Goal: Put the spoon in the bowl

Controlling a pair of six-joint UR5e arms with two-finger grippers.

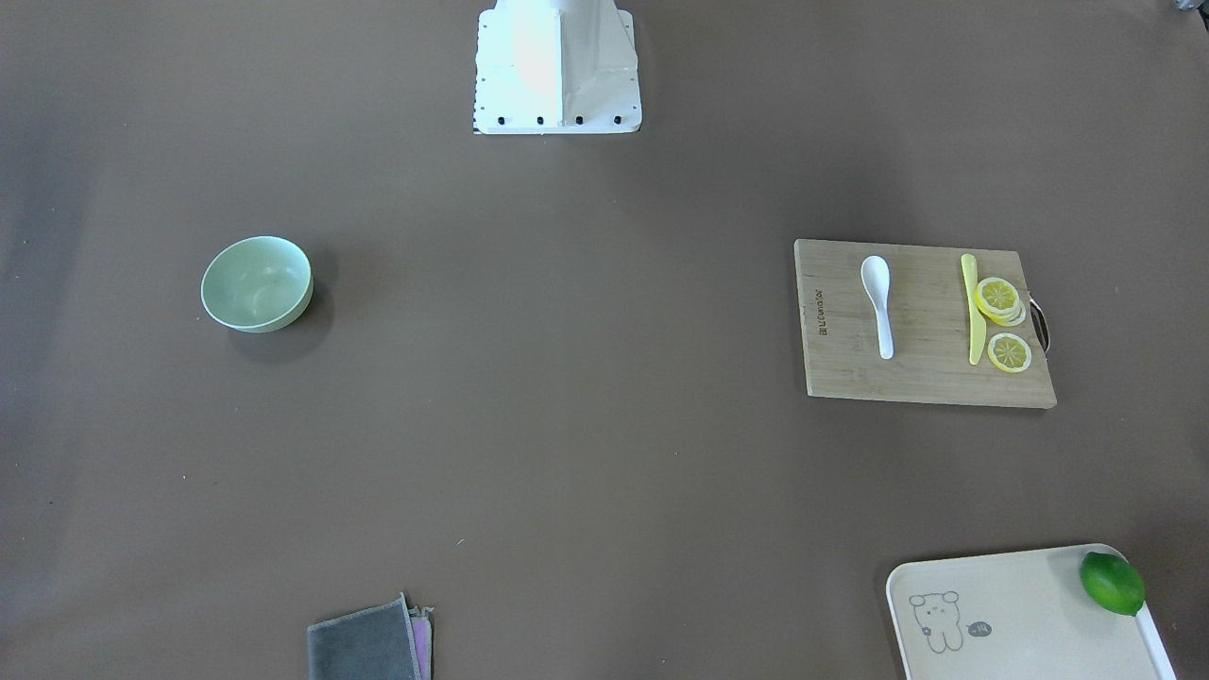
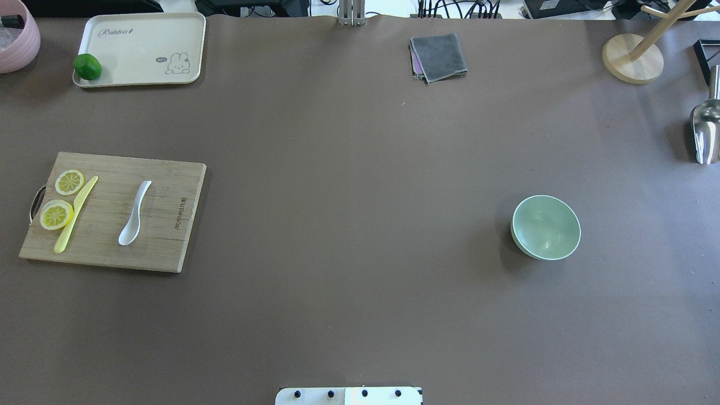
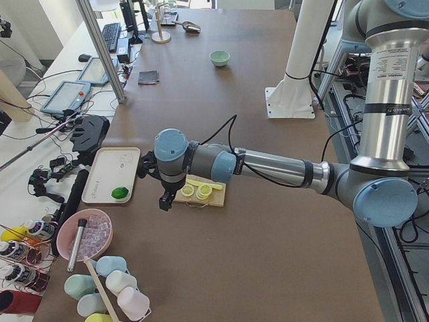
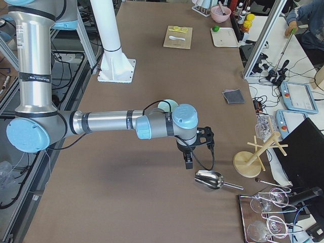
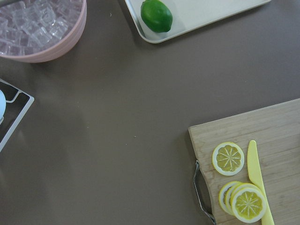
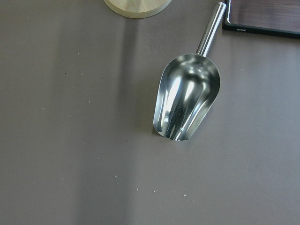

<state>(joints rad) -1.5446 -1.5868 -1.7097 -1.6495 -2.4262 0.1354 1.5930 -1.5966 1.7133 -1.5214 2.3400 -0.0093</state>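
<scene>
White and glossy, the spoon (image 2: 135, 216) lies flat on the bamboo cutting board (image 2: 163, 247) on the robot's left half of the bench (image 2: 349, 236). Its oval scoop points toward the robot and its short thick handle points away. We judge the task not yet begun. The bowl (image 2: 545, 227) stands upright and empty, well apart on the robot's right half, so the grasp, the carry across and the release are all left to do.

The left end effector (image 3: 166, 198) hangs above the bench near the board's metal-handled end. We see it only in the side view, so we cannot tell whether its fingers are apart or together. Its wrist camera looks down on the lemon slices (image 5: 239, 190) and misses the spoon. The right end effector (image 4: 188, 161) hovers over a metal scoop (image 6: 186, 101) at the far right end, off to one side of the bowl. Its state too we cannot tell.

The spoon looks smooth, hard and rounded, which we judge slippery for a pinch. The board shows a matte, straight wood grain. Beside the spoon lies a thin yellow knife (image 2: 76, 214), just touching the slices. The bowl is pale mint, plain and smooth-walled, and the scoop is mirror-bright steel.
</scene>
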